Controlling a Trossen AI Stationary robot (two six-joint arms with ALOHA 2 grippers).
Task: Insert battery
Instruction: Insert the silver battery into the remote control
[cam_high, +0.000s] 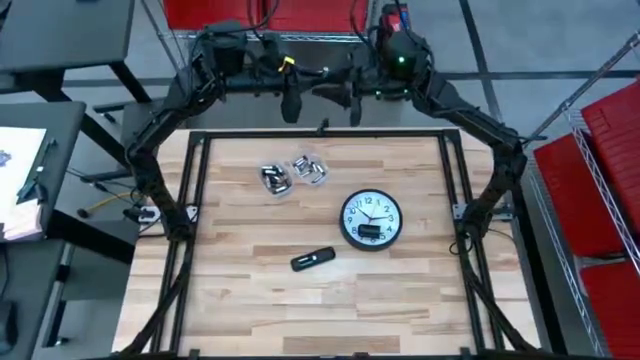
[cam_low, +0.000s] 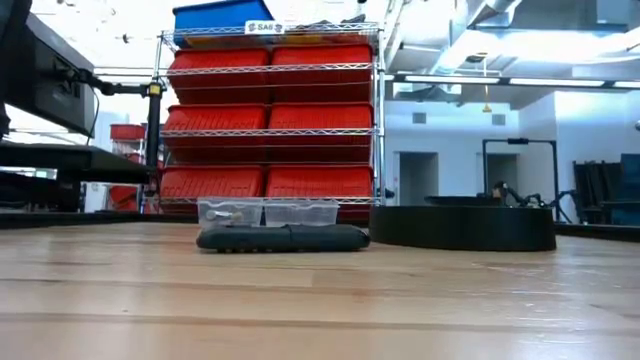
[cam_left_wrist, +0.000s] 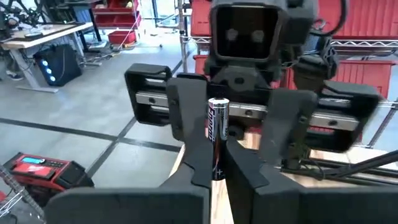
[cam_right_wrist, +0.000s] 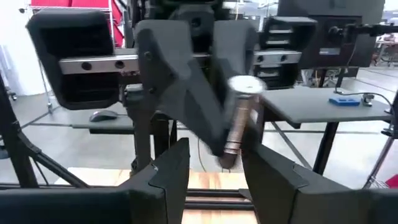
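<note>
A black and silver battery is held in my left gripper, high above the table's far edge. My right gripper faces it from close by and stands open, its fingers on either side of the battery without touching it. The right wrist view shows the battery sticking out of the left fingers. On the table lie a round black-rimmed clock and a dark remote. My left gripper pinches the battery between its two fingers at its lower end. The rest of the battery sticks up above the fingers, crosswise to them. It is lifted clear of everything.
Two clear tubs of loose batteries stand at the table's far middle. The low view shows the remote and the clock lying flat. Bare wood lies along the near edge; red shelving stands behind the table.
</note>
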